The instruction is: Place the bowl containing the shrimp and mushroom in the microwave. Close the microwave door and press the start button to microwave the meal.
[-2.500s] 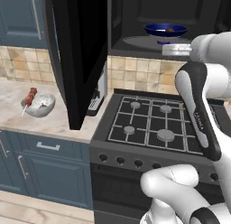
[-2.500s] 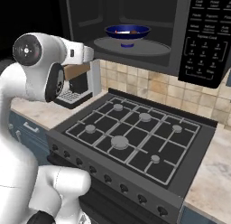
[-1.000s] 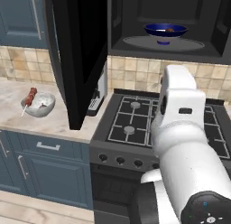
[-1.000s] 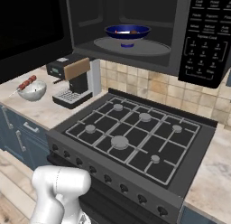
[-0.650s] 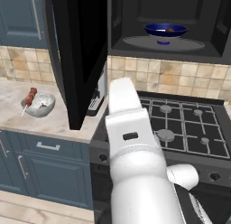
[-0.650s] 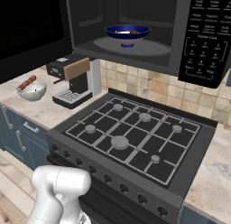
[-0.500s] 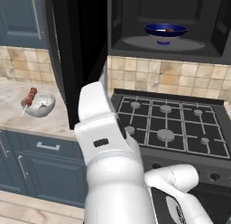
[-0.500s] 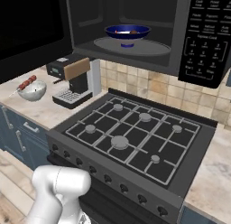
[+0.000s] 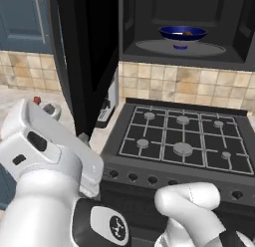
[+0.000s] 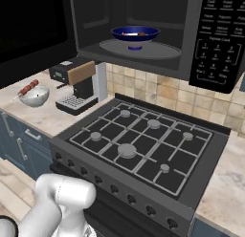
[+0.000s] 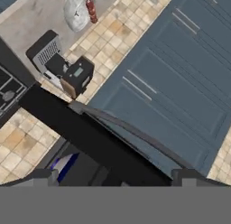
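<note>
Claw (image 11: 115, 177) apparently open, facing door (image 11: 97, 139) edge-on.

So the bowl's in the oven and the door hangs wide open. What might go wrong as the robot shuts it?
1. The microwave door stands fully open above the coffee machine; a swinging arm might knock that machine.
2. The hand view faces the door's free side edge, so the tool may slip off rather than push.
3. A hard slam might jolt the bowl on its turntable.

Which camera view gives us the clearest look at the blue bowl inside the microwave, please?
The right base view: the bowl sits unobstructed on the turntable, its contents visible. The left base view shows it smaller and farther off; the hand view catches a blue sliver past the microwave door.
</note>
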Available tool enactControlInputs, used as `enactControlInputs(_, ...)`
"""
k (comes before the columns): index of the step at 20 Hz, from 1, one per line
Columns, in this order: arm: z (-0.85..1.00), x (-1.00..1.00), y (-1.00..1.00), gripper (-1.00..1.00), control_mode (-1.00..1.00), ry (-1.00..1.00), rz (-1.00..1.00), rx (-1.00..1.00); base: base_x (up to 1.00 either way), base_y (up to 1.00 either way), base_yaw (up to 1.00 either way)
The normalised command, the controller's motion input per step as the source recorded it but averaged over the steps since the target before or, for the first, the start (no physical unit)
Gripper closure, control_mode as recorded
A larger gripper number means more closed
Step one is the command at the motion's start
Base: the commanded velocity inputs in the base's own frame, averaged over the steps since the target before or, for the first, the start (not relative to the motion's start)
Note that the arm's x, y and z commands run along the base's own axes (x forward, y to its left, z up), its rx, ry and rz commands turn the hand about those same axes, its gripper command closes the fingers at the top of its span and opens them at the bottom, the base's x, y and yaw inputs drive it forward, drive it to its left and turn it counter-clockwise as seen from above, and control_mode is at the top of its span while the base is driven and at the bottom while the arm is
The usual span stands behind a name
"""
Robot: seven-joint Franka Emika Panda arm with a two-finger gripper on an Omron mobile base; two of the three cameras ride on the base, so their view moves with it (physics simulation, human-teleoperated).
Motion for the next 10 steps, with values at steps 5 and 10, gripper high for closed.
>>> enactControlInputs(5,-0.09,0.66,0.37,-1.0,-1.0,0.12,-0.13,-0.03,0.0,0.0,0.0)
enactControlInputs(10,-0.17,0.71,0.39,-1.0,-1.0,0.11,-0.12,-0.08,0.0,0.0,0.0)
